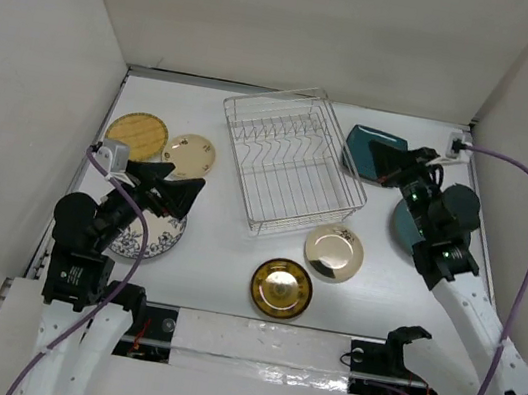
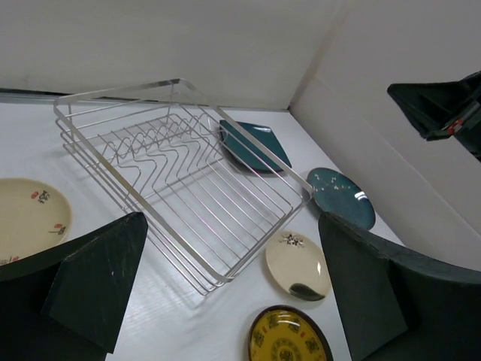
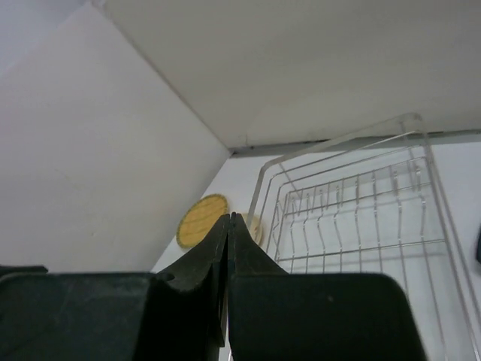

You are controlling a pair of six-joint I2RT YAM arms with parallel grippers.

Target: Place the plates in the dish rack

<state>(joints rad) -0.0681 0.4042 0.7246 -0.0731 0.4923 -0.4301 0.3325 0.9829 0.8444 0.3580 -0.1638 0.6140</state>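
Left gripper [image 1: 173,193] is spread wide, nothing between its fingers, hanging over the blue-patterned plate [image 1: 158,238] just beneath it. Straight ahead of those released jaws sits the rack [image 1: 289,166], and not one plate stands in it yet. The gold plate [image 2: 289,342] lies low beside the right-hand finger, with the pale plate [image 2: 297,263] just beyond it.

On the other side, the right gripper [image 3: 229,219] is clenched tight, fingers pressed together with nothing showing between them. Its tips are over the teal plate [image 1: 362,145]. The rack lies ahead and to the right of those tips, and the yellow plate [image 3: 201,219] is straight past them.

Here's the danger, as I read it. Every plate lies flat on the table [image 1: 224,252], so a finger has to get under a rim. If the jaws come down shut, or land on the plate's face, it will skid away instead of lifting. A glossy rim pinched too shallow could slip out on the way over. That wire rack also looks light, so a plate edge clipping its rim may shove it.

There's no brand or lettering to read. The plates carry small painted marks and nothing legible.
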